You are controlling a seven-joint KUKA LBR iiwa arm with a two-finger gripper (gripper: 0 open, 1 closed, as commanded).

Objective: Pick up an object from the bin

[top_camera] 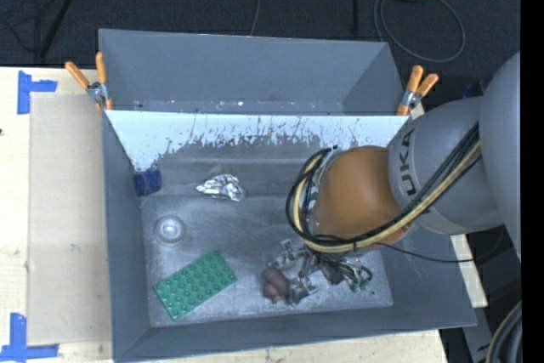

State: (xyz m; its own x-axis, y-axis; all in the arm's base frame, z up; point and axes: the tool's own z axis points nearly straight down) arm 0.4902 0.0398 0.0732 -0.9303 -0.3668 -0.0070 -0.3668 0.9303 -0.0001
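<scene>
your tool [299, 272] sits low beside a brownish lump [274, 285] near the bin [127, 268] front, prob low enough for a pick; apart or together, can't tell.

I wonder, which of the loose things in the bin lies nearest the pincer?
The small brownish lump at the front, right beside the pincer; the foil ball, clear dome, green studded plate and blue block lie farther left.
</scene>
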